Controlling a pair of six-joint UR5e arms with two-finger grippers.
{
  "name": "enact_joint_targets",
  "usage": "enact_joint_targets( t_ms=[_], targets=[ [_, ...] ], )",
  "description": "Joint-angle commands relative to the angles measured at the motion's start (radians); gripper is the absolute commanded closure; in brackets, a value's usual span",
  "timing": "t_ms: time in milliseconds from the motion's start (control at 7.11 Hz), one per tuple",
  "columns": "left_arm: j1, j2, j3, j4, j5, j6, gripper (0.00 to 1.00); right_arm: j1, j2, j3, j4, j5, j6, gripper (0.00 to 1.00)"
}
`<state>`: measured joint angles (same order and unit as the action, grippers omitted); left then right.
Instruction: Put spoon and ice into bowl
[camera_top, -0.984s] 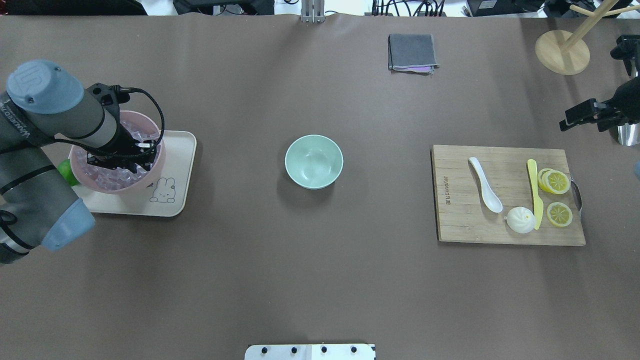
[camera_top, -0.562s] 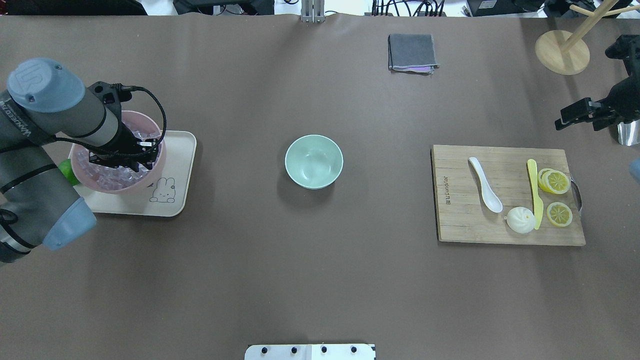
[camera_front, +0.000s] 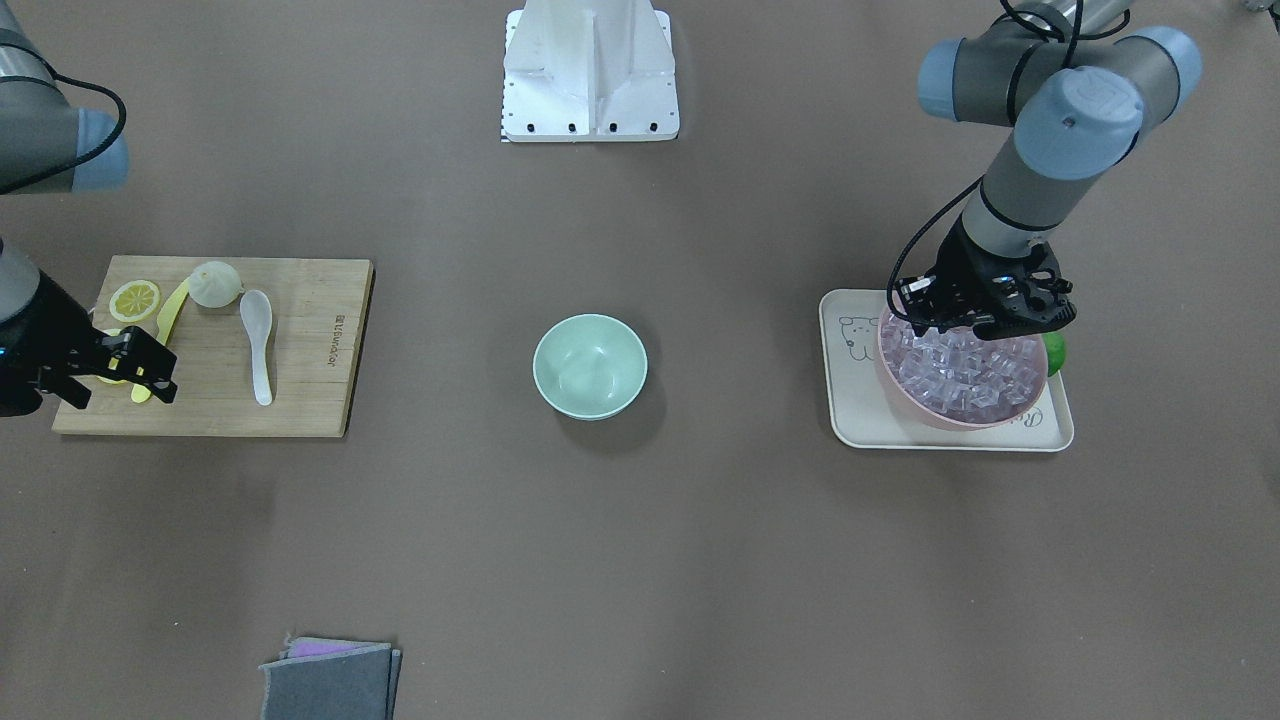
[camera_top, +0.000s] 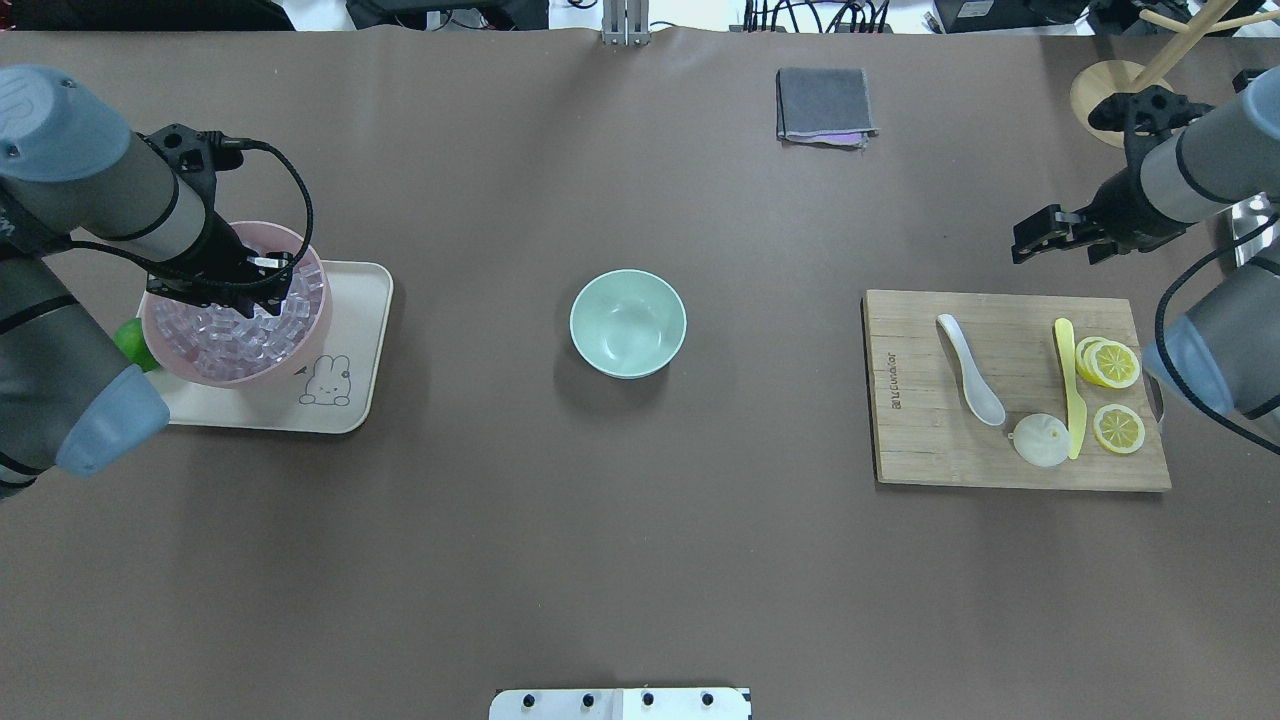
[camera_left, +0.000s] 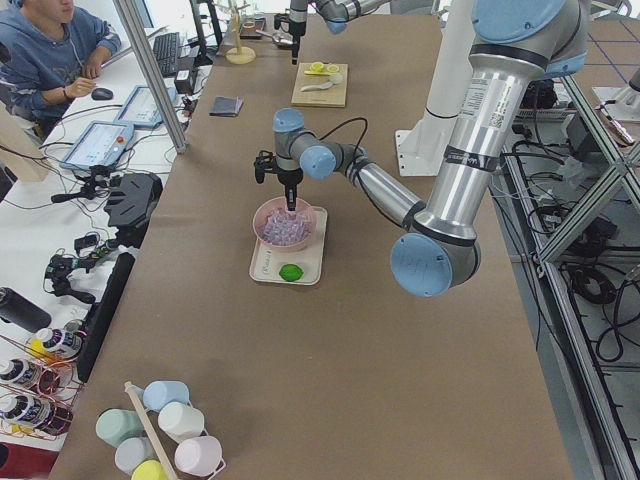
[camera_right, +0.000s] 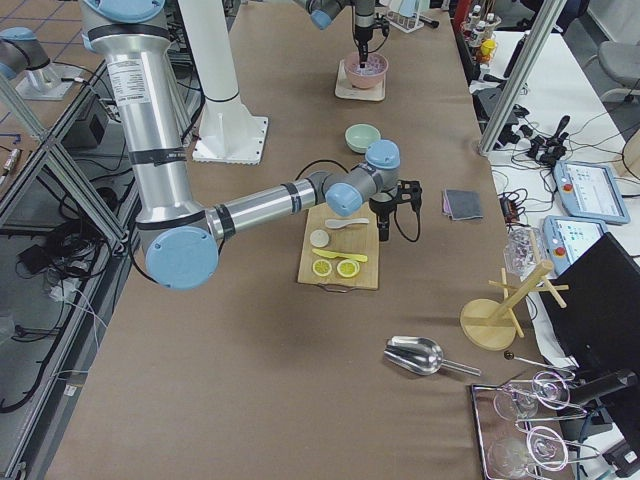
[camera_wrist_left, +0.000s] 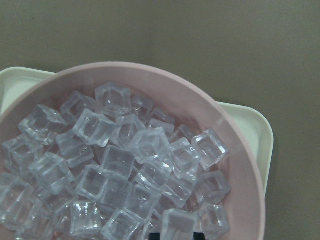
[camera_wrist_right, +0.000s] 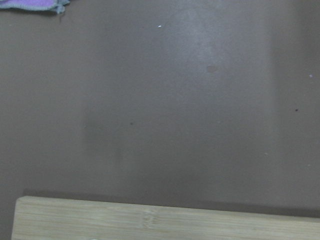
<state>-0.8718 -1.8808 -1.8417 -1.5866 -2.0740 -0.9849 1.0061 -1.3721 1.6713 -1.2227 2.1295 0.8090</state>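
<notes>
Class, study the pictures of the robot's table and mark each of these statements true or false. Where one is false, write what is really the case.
1. The mint-green bowl has nothing in it. True.
2. The spoon lies inside the mint-green bowl. False: it lies on the cutting board, apart from the bowl.
3. The ice is piled in the pink bowl, which stands on the tray. True.
4. The left gripper hangs over the cutting board. False: it hangs over the pink bowl of ice, at the other end of the table from the board.
</notes>
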Motion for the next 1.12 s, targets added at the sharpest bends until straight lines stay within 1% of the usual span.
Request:
enact_joint_targets(
  t_ms=[0, 281, 422, 562, 703, 844, 984],
  targets=[
    [-0.024, -0.068, -0.013, 0.080, -0.001, 0.048, 1.00, -0.073, 0.030, -0.016, 0.000, -0.040, 0.048, 0.06],
    [-0.021, -0.157, -0.002, 0.144, -0.008, 0.037, 1.00, -0.110, 0.028, -0.004, 0.002, -0.040, 0.045, 0.09],
    [-0.018, -0.194, 0.022, 0.143, -0.027, 0.013, 1.00, -0.141, 0.028, -0.001, 0.002, -0.042, 0.039, 0.13],
    [-0.010, -0.240, 0.042, 0.140, -0.028, -0.045, 1.00, -0.149, 0.027, -0.001, 0.002, -0.037, 0.035, 0.18],
    [0.035, -0.294, 0.070, 0.137, -0.026, -0.101, 1.00, -0.149, 0.015, 0.004, 0.002, -0.028, 0.033, 0.24],
    [0.052, -0.346, 0.108, 0.134, -0.025, -0.139, 1.00, -0.153, 0.015, 0.004, 0.002, -0.025, 0.035, 0.32],
    [0.078, -0.374, 0.131, 0.131, -0.018, -0.171, 1.00, -0.161, 0.013, 0.002, 0.002, -0.026, 0.035, 0.39]
  ],
)
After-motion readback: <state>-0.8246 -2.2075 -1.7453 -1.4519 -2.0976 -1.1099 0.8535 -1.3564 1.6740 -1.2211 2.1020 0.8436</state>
